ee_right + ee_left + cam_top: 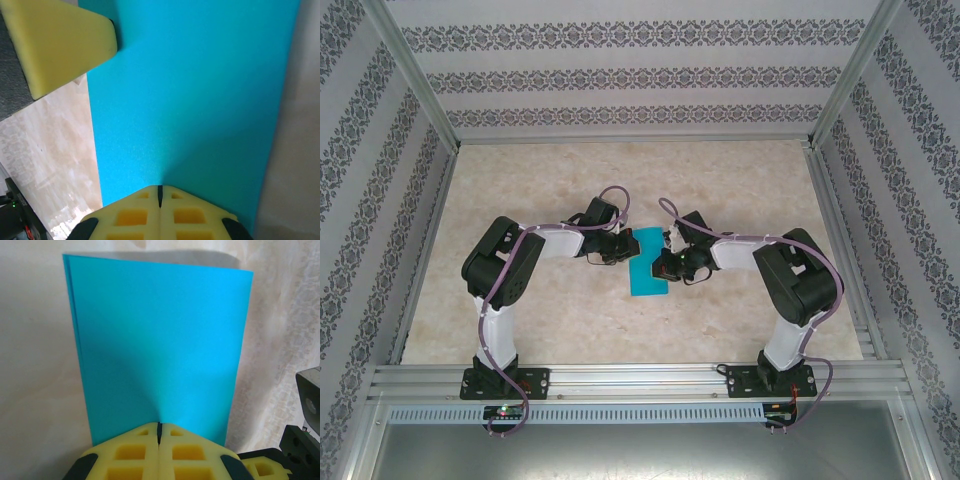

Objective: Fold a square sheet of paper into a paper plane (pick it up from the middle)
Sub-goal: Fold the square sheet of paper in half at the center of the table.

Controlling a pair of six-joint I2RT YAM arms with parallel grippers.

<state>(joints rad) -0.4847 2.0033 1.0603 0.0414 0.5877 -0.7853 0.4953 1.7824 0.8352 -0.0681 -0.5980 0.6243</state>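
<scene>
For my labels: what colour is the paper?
The paper is plain teal-blue, best seen in the left wrist view.

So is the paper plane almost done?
Not yet. The paper sheet looks folded in half once: it is a narrow rectangle, with two layered edges in the left wrist view. Right now the left hand and right hand each pinch an opposite side of it, shut. The pointy nose and wings are not folded yet.
</scene>
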